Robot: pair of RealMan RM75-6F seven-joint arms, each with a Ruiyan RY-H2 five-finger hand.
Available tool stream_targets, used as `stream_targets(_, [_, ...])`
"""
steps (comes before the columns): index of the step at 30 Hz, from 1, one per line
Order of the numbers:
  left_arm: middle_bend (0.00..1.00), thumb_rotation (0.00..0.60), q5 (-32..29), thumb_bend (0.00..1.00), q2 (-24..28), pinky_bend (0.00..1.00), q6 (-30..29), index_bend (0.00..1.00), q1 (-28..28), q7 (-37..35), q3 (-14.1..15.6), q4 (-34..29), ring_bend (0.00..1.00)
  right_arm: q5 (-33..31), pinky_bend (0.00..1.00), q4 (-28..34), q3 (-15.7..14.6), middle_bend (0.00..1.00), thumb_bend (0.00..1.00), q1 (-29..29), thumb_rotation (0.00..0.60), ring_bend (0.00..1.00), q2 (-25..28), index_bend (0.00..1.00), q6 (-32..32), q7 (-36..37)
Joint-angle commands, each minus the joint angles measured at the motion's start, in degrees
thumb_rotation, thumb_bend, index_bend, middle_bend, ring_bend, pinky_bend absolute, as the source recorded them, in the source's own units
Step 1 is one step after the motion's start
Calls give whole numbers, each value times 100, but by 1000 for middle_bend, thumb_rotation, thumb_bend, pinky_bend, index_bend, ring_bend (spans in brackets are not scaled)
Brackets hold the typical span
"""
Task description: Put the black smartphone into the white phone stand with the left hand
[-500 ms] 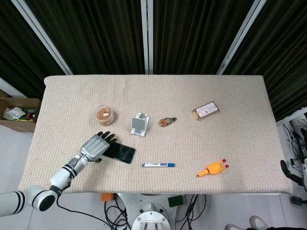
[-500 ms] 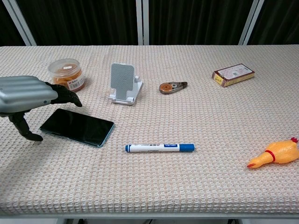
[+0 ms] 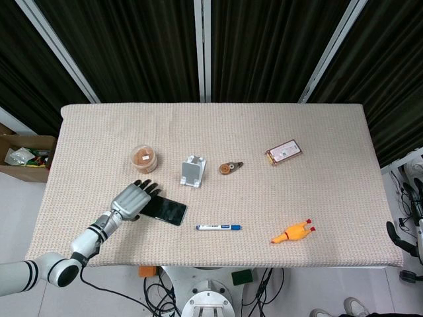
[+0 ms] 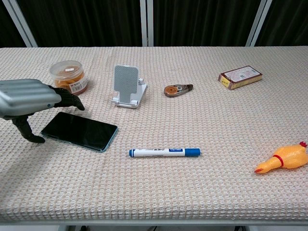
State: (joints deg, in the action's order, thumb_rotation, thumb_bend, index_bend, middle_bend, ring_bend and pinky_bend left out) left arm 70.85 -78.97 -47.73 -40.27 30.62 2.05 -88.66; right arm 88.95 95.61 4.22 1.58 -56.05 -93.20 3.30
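One phone point(image 4: 79, 131) lies flat and screen-up on the bench point(image 4: 202, 110), near its front left part, tilted a little so its far end points to the left. The left hand point(image 4: 29, 98) hangs over the phone's left end: its fingers point(image 4: 67, 100) are stretched forward side by side above that end, and the thumb point(image 4: 23, 129) reaches down to the cloth just beside the phone's near-left corner. The hand holds nothing, and I cannot tell whether the fingertips touch the phone. In the head view the same hand point(image 3: 134, 199) covers the phone's point(image 3: 165, 210) left end.

The stand point(image 4: 127, 87) sits upright further back and to the right of the phone, apart from it, its cradle bare. A round tub point(image 4: 69, 76) stands left of the stand, just behind the hand. A tape roller point(image 4: 177, 89) lies right of the stand, and a flat box point(image 4: 239, 77) lies further right. A blue-capped marker point(image 4: 164, 152) lies near the front, right of the phone, and a rubber chicken point(image 4: 284, 158) lies at the front right. The right hand shows only partly, at the right edge of the head view.
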Motion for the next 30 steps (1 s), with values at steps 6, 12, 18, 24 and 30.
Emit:
stream_targets(6, [87,600,-61,170,-58,216,33,147,-47,32,-7,12,70,14,0,-16,-30,0,379,10,600,0,-15,0,15,-1])
stream_targets(12, [87,600,-62,169,-112,216,43,147,-76,-11,-17,61,70,-3,0,-3,-22,0,379,5,600,0,-10,0,25,-30])
stream_targets(18, [87,600,-79,191,-151,216,62,191,-96,-38,-11,146,70,-6,0,-5,-28,0,379,10,600,0,-24,0,25,-51])
stream_targets(24, [87,600,-17,202,-162,216,4,302,-74,-68,23,197,70,-37,0,-14,-26,0,379,5,600,0,-32,0,54,-57])
stream_targets(30, [91,600,99,204,-196,216,-56,448,-36,-101,81,291,70,-36,0,0,-31,0,379,0,600,0,-37,0,68,-93])
